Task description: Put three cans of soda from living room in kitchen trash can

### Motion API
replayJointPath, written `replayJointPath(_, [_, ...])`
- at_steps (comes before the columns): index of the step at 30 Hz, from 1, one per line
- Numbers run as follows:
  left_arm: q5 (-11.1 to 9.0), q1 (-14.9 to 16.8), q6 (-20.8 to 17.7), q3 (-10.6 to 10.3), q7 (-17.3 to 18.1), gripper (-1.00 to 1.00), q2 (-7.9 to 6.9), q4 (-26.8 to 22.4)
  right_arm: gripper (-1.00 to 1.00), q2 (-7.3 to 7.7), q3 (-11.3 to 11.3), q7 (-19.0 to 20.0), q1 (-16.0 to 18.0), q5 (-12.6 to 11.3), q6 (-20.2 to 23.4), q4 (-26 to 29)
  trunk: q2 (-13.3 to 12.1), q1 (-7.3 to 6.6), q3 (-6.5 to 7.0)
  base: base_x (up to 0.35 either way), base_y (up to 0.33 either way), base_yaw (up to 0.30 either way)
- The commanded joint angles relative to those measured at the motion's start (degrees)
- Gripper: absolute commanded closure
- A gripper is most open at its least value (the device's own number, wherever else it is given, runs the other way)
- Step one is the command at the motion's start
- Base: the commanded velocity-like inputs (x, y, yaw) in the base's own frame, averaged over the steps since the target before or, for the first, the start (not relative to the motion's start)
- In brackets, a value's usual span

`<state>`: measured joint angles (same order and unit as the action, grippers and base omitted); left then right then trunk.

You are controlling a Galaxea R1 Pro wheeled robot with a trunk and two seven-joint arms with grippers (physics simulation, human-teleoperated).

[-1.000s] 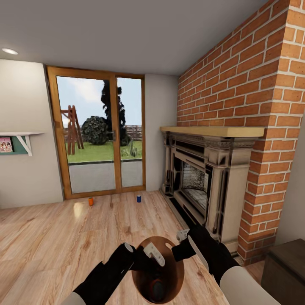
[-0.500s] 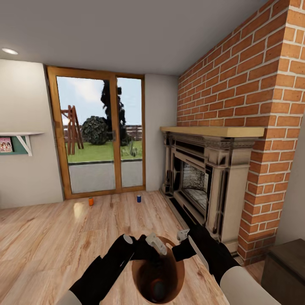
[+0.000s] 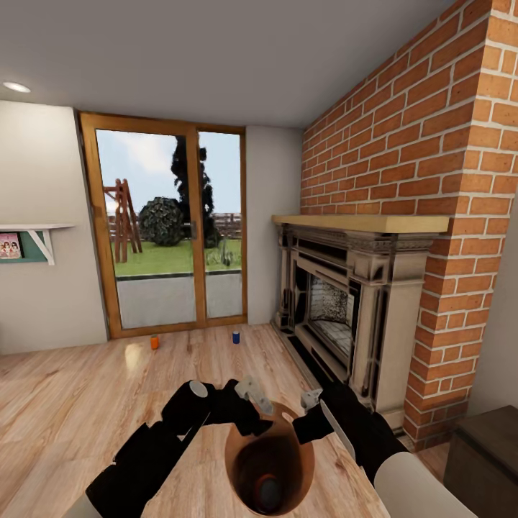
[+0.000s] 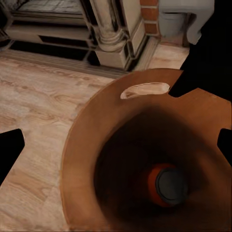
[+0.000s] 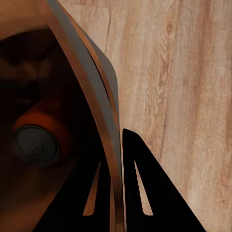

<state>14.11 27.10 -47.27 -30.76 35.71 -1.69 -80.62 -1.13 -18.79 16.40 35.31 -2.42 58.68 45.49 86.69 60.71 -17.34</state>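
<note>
The tapered trash can (image 3: 270, 460), tan-brown inside, is cut off by the head view's lower edge at 6 o'clock. An orange soda can (image 4: 166, 185) lies at its shadowed bottom, its grey top facing up. The right gripper (image 5: 116, 193) pinches the bucket's thin rim between its dark fingers. The left gripper (image 3: 248, 399) hovers over the rim, jaws spread, holding nothing. Far off at 12 o'clock, by the wood-framed glass doors (image 3: 171, 223), a second orange can (image 3: 154, 342) and a blue can (image 3: 236, 337) stand on the plank floor (image 3: 86, 403), too small for detail.

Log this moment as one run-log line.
right gripper: shut on bucket rim | orange can: inside bucket | left gripper: open above rim
</note>
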Motion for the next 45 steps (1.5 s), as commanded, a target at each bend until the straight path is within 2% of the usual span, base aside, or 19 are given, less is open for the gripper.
replayJointPath(1, [-0.04, -0.01, -0.22, 0.02, 0.01, -1.0, -0.24, -0.27, 1.0, -0.02, 0.07, 0.27, 0.02, -1.45, 0.14, 0.02, 0.0, 0.0, 0.01, 0.0, 0.0, 0.0])
replayJointPath(7, [0.08, -0.02, -0.93, 0.37, 0.05, -1.0, -1.32, -1.4, 1.0, 0.02, 0.07, 0.25, 0.02, -1.45, 0.12, 0.03, 0.0, 0.0, 0.01, 0.0, 0.0, 0.0])
replayJointPath(9, [-0.3, -0.02, -0.94, 3.47, 0.1, -1.0, -3.71, -2.86, 1.0, 0.09, 0.11, 0.28, 0.02, -1.45, 0.12, 0.01, 0.0, 0.0, 0.01, 0.0, 0.0, 0.0])
replayJointPath(11, [-0.51, -0.02, -0.89, 5.76, 0.52, -1.0, -4.66, -3.68, 1.0, 0.15, 0.13, 0.27, 0.02, -1.45, 0.12, -0.01, 0.0, 0.0, 0.01, 0.0, 0.0, 0.0])
replayJointPath(12, [-0.67, -0.06, -0.8, 9.49, 2.9, -1.0, -5.51, -4.71, 1.0, 0.24, 0.14, 0.29, 0.02, -1.47, 0.12, -0.02, 0.0, 0.0, 0.01, 0.0, 0.0, 0.0])
replayJointPath(14, [-0.67, -0.08, -0.65, 11.66, 4.96, -1.0, -5.83, -5.16, 1.0, 0.29, 0.17, 0.29, 0.02, -1.46, 0.0, -0.03, 0.0, 0.0, 0.01, 0.0, 0.0, 0.0])
replayJointPath(15, [-0.65, -0.16, -0.48, 13.6, 6.67, -1.0, -6.03, -5.44, 1.0, 0.36, 0.19, 0.29, 0.02, -1.49, -0.47, -0.04, 0.0, 0.0, 0.01, 0.0, 0.0, 0.0])
replayJointPath(18, [-0.57, -0.41, -0.25, 16.3, 8.14, -1.0, -6.21, -5.68, 1.0, 0.48, 0.28, 0.3, 0.02, -1.51, -1.19, -0.05, 0.0, 0.0, 0.01, 0.0, 0.0, 0.0])
replayJointPath(21, [-0.26, -0.72, 1.66, 21.41, 8.87, -1.0, -6.31, -5.62, 1.0, 0.73, 0.56, 0.3, 0.02, -1.6, -1.8, -0.05, 0.0, 0.0, 0.01, 0.0, 0.0, 0.0])
replayJointPath(23, [-0.15, -0.79, 2.64, 23.2, 8.73, -1.0, -6.31, -5.49, 1.0, 0.78, 0.64, 0.27, 0.02, -1.61, -1.87, -0.02, 0.0, 0.0, 0.01, 0.0, 0.0, 0.0])
replayJointPath(27, [-0.26, -1.53, 5.22, 29.29, 6.64, -1.0, -5.89, -5.13, 1.0, 1.18, 1.18, 0.23, 0.02, -1.68, -1.9, 0.11, 0.0, 0.0, 0.01, 0.0, 0.0, 0.0])
replayJointPath(30, [-0.41, -3.13, 6.74, 31.51, 5.3, -1.0, -5.72, -5.02, 1.0, 1.62, 2.57, 0.24, 0.16, -1.7, -1.81, 0.16, 0.0, 0.0, 0.01, 0.0, 0.0, 0.0])
replayJointPath(33, [-0.51, -5.13, 8.1, 34.35, 3.48, -1.0, -5.58, -4.55, 1.0, 2.44, 5.74, 0.29, 0.58, -1.66, -1.76, 0.19, 0.0, 0.0, 0.01, 0.0, 0.0, 0.0])
replayJointPath(34, [-0.58, -6.41, 10.21, 37.61, 2.45, -1.0, -5.49, -1.25, 1.0, 3.59, 7.74, 0.25, 0.77, -1.59, -1.81, 0.25, 0.0, 0.0, 0.01, 0.0, 0.0, 0.0])
replayJointPath(38, [-0.63, -6.93, 13.77, 41.0, 1.96, -1.0, -5.45, 3.62, 1.0, 4.96, 8.55, -0.65, 0.85, -1.54, -1.86, 0.35, 0.0, 0.0, 0.01, 0.0, 0.0, 0.0])
replayJointPath(39, [-0.66, -7.06, 15.06, 43.08, 1.84, -1.0, -5.44, 5.56, 1.0, 5.45, 8.76, -1.94, 0.87, -1.54, -1.89, 0.42, 0.0, 0.0, 0.01, 0.0, 0.0, 0.0])
replayJointPath(41, [-0.68, -7.16, 15.97, 45.16, 1.77, -1.0, -5.44, 6.95, 1.0, 5.74, 8.89, -3.56, 0.88, -1.55, -1.95, 0.47, 0.0, 0.0, 0.01, 0.0, 0.0, 0.0])
replayJointPath(43, [-0.66, -7.27, 17.91, 48.64, 1.68, -1.0, -5.37, 9.54, 1.0, 5.71, 9.06, -7.26, 0.9, -1.59, -2.06, 0.59, 0.0, 0.0, 0.01, 0.0, 0.0, 0.0])
replayJointPath(45, [-1.15, -7.3, 20.49, 50.12, 1.66, -1.0, -5.4, 12.98, 1.0, 5.6, 9.18, -8.86, 0.9, -1.61, -2.21, 0.73, 0.0, 0.0, 0.01, 0.0, 0.0, 0.0])
